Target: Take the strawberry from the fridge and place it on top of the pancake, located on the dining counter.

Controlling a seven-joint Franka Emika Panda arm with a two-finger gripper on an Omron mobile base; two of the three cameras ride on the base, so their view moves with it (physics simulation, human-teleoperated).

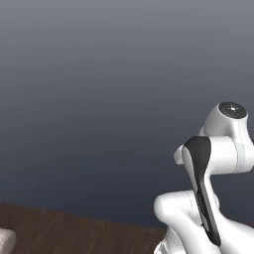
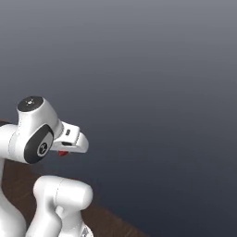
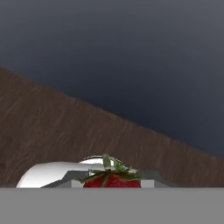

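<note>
The strawberry (image 3: 112, 180), red with green leaves, sits at the bottom of the hand view between the grey fingers of my gripper (image 3: 112, 183), which is shut on it. In the right base view a red speck of the strawberry (image 2: 62, 153) peeks out under the white hand, where the gripper (image 2: 64, 151) hangs folded close to the arm. A plain dark grey surface (image 1: 99, 99) fills the background; I cannot tell whether it is the fridge. The pancake, its plate and the dining counter are out of view.
Brown wooden floor (image 1: 74, 230) runs along the foot of the dark grey surface and lies below the hand (image 3: 65, 127). A pale object (image 1: 5, 241) shows at the lower left corner of the left base view.
</note>
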